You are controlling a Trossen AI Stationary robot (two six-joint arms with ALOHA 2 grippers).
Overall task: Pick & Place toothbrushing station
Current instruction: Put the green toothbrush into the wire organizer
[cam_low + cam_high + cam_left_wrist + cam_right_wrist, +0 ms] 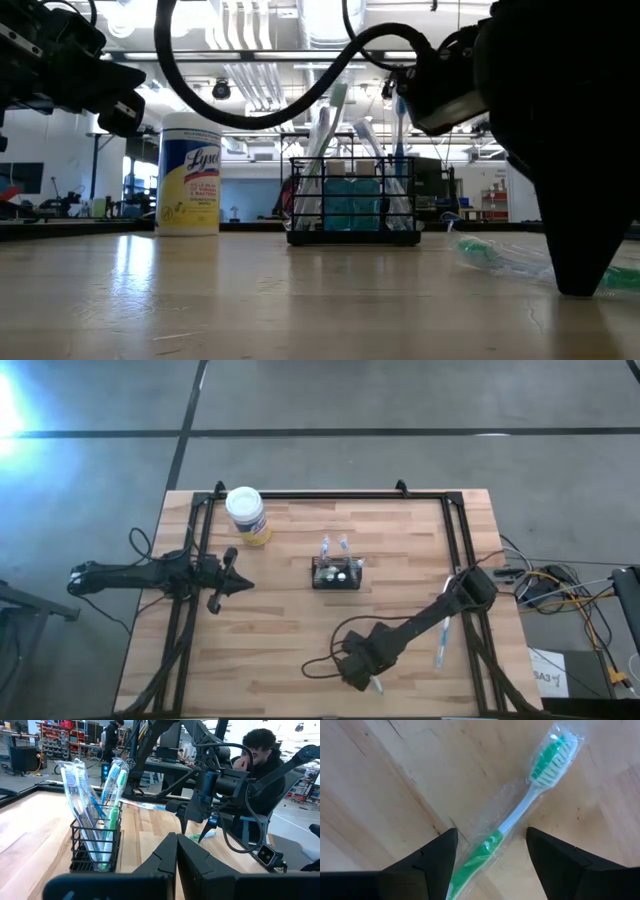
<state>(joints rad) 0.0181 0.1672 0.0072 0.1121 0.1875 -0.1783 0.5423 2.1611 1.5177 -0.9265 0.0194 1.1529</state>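
Over near table edge: right gripper (490, 852) spread wide, straddling wrapped green-and-white plastic toothbrush (520, 820).
Light, slippery film; best pinched mid-handle. Left gripper (176, 857) closed, idle, facing black wire holder (95, 847).

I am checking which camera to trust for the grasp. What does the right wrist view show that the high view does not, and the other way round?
Only the right wrist view shows the green-and-white toothbrush in clear plastic wrap lying flat on the wood, between the open fingers of the right tool.

Only the high view shows the black wire toothbrush holder, the white-lidded yellow jar, another wrapped toothbrush and the waiting left tool.

Both show the light wooden table.
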